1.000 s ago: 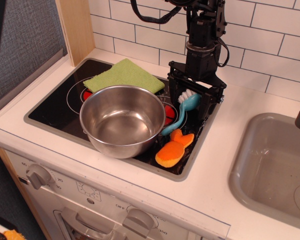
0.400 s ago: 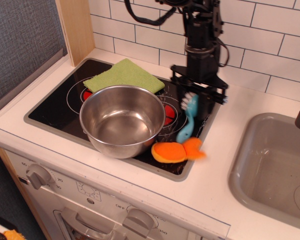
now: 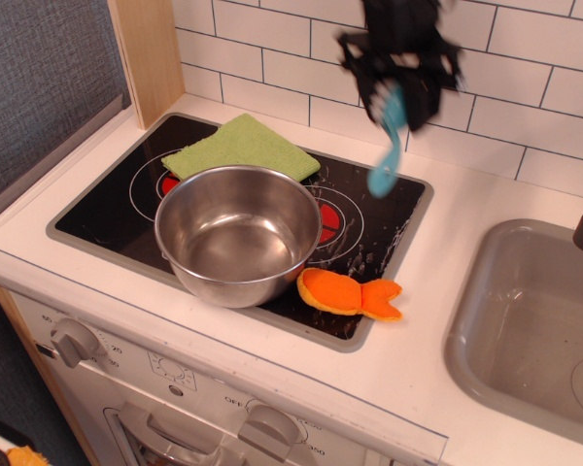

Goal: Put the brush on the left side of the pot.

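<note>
High above the stovetop [image 3: 117, 209], right of the pot [image 3: 238, 233], the tool [image 3: 396, 83] grips the brush [image 3: 389, 144] by its head. Its handle hangs down, clear of the stovetop.

Black tool [image 3: 398, 73], boxy angular frame, blocky black fingers; motion-blurred edges, no visible markings

The brush [image 3: 389, 146] is light blue. The pot [image 3: 238, 233] is shiny silver steel. The hand [image 3: 400, 63] is black. The cloth [image 3: 241, 148] is light green. The plush fish [image 3: 350, 293] is orange with a yellower edge. The hob [image 3: 107, 209] is glossy black with thin white rings and red centres. The worktop [image 3: 486, 194] is cream-white. The sink [image 3: 530, 320] is grey. The wall tiles [image 3: 525, 87] are white with grey grout.
</note>
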Available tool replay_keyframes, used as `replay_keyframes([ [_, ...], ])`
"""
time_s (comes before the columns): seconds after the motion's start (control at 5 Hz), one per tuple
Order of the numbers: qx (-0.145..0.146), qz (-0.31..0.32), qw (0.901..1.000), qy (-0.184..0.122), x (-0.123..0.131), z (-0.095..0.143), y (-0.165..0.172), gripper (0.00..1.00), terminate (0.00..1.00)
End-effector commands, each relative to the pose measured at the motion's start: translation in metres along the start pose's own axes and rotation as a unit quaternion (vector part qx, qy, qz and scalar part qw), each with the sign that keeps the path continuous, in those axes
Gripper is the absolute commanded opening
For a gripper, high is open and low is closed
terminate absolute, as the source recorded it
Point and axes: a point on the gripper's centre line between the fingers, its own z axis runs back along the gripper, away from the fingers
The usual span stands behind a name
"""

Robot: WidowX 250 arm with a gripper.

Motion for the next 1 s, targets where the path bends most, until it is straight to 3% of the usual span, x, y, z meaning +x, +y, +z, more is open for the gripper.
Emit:
replay_keyframes([
  [0.0, 0.076, 0.024, 0.9967, -0.011, -0.061, 0.072, 0.050, 0.00, 0.00],
  [0.2, 0.127, 0.044, 0.9906, 0.021, -0.100, 0.089, 0.083, 0.00, 0.00],
  [0.4, 0.131, 0.063, 0.9882, 0.046, -0.124, 0.087, 0.118, 0.00, 0.00],
  [0.8, 0.120, 0.051, 0.9887, 0.073, -0.135, 0.059, 0.151, 0.00, 0.00],
])
